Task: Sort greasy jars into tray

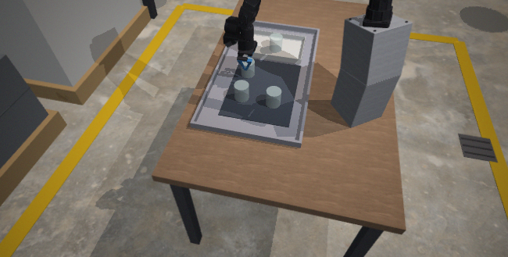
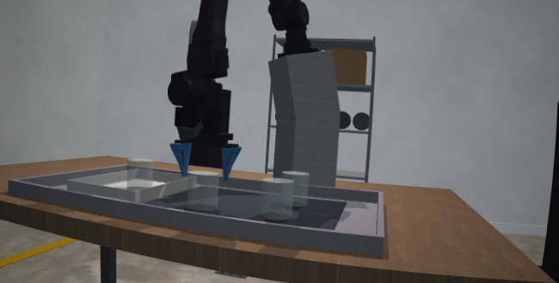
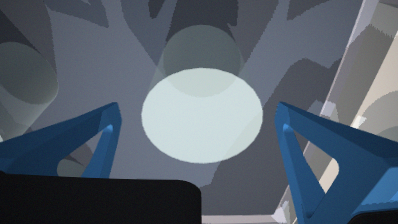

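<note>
My gripper (image 1: 245,68) (image 2: 205,178) (image 3: 198,110) is open. It points straight down over a jar (image 1: 248,72) (image 2: 204,193) (image 3: 202,125) at the tray end of the dark mat (image 1: 283,117) (image 2: 328,218). Its fingertips are about level with that jar's top, one on each side, with a gap at both. Two more upright jars stand on the mat: one jar (image 1: 241,91) (image 2: 278,200) and another jar (image 1: 273,98) (image 2: 302,189). A fourth jar (image 1: 276,43) (image 2: 140,176) stands upright inside the pale tray (image 1: 302,45) (image 2: 103,191).
A grey steel top with a raised rim (image 1: 246,136) (image 2: 335,240) surrounds mat and tray on the wooden table (image 1: 293,174) (image 2: 430,222). The tray's near wall is close to one finger in the wrist view. The grey pedestal (image 1: 369,65) (image 2: 311,119) stands beyond the rim.
</note>
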`<state>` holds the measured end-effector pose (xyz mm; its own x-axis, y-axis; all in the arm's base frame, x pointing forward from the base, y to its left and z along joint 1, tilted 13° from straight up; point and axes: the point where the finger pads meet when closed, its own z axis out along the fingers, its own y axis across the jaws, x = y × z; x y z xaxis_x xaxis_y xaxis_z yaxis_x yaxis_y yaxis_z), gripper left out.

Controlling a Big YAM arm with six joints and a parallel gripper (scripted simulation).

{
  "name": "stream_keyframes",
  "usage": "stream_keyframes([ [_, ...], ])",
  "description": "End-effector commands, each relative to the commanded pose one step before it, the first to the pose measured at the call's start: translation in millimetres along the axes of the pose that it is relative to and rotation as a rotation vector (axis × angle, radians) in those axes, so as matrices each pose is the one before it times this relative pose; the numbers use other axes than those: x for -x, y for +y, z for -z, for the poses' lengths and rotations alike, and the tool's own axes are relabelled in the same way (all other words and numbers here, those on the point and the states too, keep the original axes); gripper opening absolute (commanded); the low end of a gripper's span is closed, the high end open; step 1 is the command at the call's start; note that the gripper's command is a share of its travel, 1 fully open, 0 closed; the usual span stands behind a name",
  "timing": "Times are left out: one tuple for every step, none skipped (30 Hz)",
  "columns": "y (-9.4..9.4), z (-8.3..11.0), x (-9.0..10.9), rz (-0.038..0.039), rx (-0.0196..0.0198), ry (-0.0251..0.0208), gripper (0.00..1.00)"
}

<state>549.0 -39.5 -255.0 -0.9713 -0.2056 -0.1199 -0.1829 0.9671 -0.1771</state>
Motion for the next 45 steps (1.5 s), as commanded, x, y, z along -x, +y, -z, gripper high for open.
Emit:
stream_keyframes([
  [-6.22,-15.64,5.97,-0.01693,-0.00622,-0.01259,1.00],
  [0.00,-2.00,0.00,0.00000,0.00000,0.00000,1.00],
  [0.00,-2.00,0.00,0.00000,0.00000,0.00000,1.00],
  [0.00,-2.00,0.00,0.00000,0.00000,0.00000,1.00],
  [0.00,-2.00,0.00,0.00000,0.00000,0.00000,1.00],
  [0.00,0.00,0.00,0.00000,0.00000,0.00000,1.00],
  [0.00,0.00,0.00,0.00000,0.00000,0.00000,1.00],
  [0.00,0.00,0.00,0.00000,0.00000,0.00000,1.00],
  [0.00,0.00,0.00,0.00000,0.00000,0.00000,1.00],
  [0.00,0.00,0.00,0.00000,0.00000,0.00000,1.00],
  [0.00,0.00,0.00,0.00000,0.00000,0.00000,1.00],
  [0.00,0.00,0.00,0.00000,0.00000,0.00000,1.00],
  [-0.60,-5.39,-1.99,0.00000,0.00000,0.00000,1.00],
  [0.00,0.00,0.00,0.00000,0.00000,0.00000,1.00],
  [0.00,0.00,0.00,0.00000,0.00000,0.00000,1.00],
  [0.00,0.00,0.00,0.00000,0.00000,0.00000,1.00],
  [0.00,0.00,0.00,0.00000,0.00000,0.00000,1.00],
  [0.00,0.00,0.00,0.00000,0.00000,0.00000,1.00],
  [0.00,0.00,0.00,0.00000,0.00000,0.00000,1.00],
  [0.00,0.00,0.00,0.00000,0.00000,0.00000,1.00],
  [0.20,-3.59,-2.75,0.00000,0.00000,0.00000,1.00],
  [0.00,0.00,0.00,0.00000,0.00000,0.00000,1.00],
  [0.00,0.00,0.00,0.00000,0.00000,0.00000,1.00],
  [0.00,0.00,0.00,0.00000,0.00000,0.00000,1.00],
  [0.00,0.00,0.00,0.00000,0.00000,0.00000,1.00],
  [0.00,0.00,0.00,0.00000,0.00000,0.00000,1.00],
  [0.00,0.00,0.00,0.00000,0.00000,0.00000,1.00],
  [0.00,0.00,0.00,0.00000,0.00000,0.00000,1.00],
  [0.00,0.00,0.00,0.00000,0.00000,0.00000,1.00],
  [0.00,0.00,0.00,0.00000,0.00000,0.00000,1.00],
  [0.25,-1.14,-1.48,0.00000,0.00000,0.00000,1.00],
  [0.00,0.00,0.00,0.00000,0.00000,0.00000,1.00],
  [0.00,0.00,0.00,0.00000,0.00000,0.00000,1.00],
  [0.00,0.00,0.00,0.00000,0.00000,0.00000,1.00],
  [0.00,0.00,0.00,0.00000,0.00000,0.00000,1.00],
  [0.00,0.00,0.00,0.00000,0.00000,0.00000,1.00],
  [0.00,0.00,0.00,0.00000,0.00000,0.00000,1.00],
  [0.00,0.00,0.00,0.00000,0.00000,0.00000,1.00],
  [0.37,-1.02,-2.05,0.00000,0.00000,0.00000,1.00],
  [0.00,0.00,0.00,0.00000,0.00000,0.00000,1.00],
  [0.00,0.00,0.00,0.00000,0.00000,0.00000,1.00],
  [0.00,0.00,0.00,0.00000,0.00000,0.00000,1.00],
  [0.00,0.00,0.00,0.00000,0.00000,0.00000,1.00],
  [0.00,0.00,0.00,0.00000,0.00000,0.00000,1.00],
  [0.00,0.00,0.00,0.00000,0.00000,0.00000,1.00],
])
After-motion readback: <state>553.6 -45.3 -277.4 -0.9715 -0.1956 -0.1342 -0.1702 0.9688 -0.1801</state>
